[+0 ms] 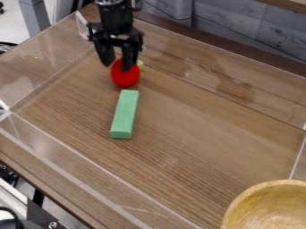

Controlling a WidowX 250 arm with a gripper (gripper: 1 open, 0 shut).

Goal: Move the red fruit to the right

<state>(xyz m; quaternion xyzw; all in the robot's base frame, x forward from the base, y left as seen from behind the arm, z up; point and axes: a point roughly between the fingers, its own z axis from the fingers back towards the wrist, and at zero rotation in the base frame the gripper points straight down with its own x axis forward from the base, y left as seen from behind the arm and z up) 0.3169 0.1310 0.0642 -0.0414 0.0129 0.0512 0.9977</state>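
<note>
A single black robot arm enters from the top edge of the camera view, left of centre, and reaches straight down. Only its lowest part is visible; the rest is cut off by the frame. At its end is a dark gripper, held upright with its fingers pointing down. The fingers stand apart, one on the left and one on the right, with a shorter dark part between them. Their tips straddle the top of the red fruit. Whether they press against it cannot be told from this angle. The wrist shows no clear tilt.
</note>
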